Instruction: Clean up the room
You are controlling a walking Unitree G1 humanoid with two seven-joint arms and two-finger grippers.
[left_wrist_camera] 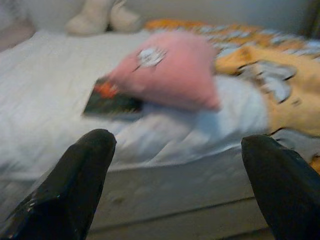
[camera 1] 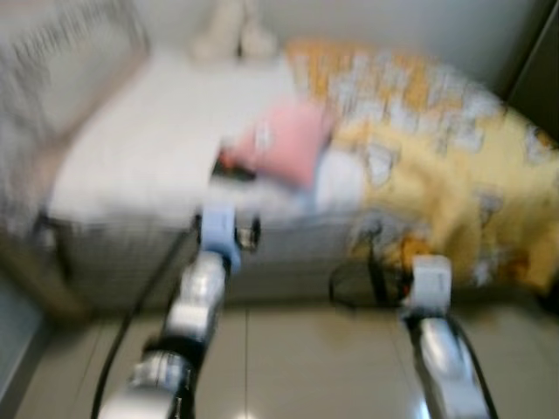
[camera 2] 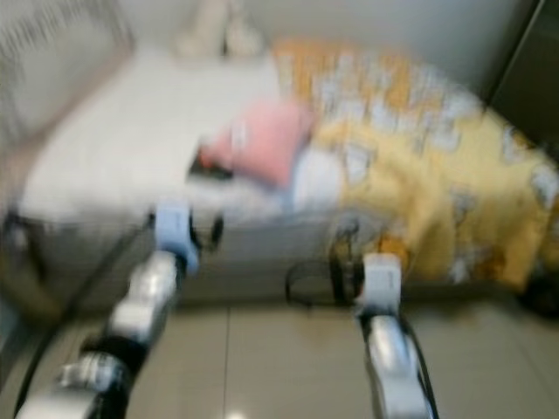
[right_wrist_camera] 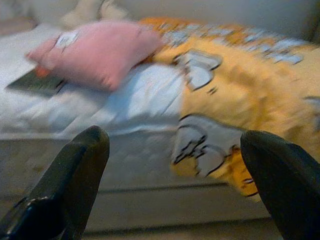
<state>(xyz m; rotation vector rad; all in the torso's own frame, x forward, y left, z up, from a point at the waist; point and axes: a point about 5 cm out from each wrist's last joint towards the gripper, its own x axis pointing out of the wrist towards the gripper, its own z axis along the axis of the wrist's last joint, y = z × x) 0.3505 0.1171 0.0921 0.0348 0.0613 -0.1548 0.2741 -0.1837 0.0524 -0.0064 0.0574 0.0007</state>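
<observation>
A wide bed [camera 1: 131, 148] with a white quilted mattress stands before the robot, on a floor [camera 1: 288, 358] of pale glossy tiles; the head views are blurred. A soft yellow blanket [camera 1: 445, 175] with grey and white printed figures covers the right part of the bed and hangs crumpled over its edge. Near the middle lies a plump pink pillow [left_wrist_camera: 172, 75] with a small white patch, and its corner rests on a flat dark book [left_wrist_camera: 110, 102] with an orange mark. A pale plush toy [left_wrist_camera: 102, 17] sits at the far side against the wall. The left end effector [left_wrist_camera: 175, 185] and the right end effector [right_wrist_camera: 175, 180] both hang before the mattress side, fingers spread wide, holding nothing.
</observation>
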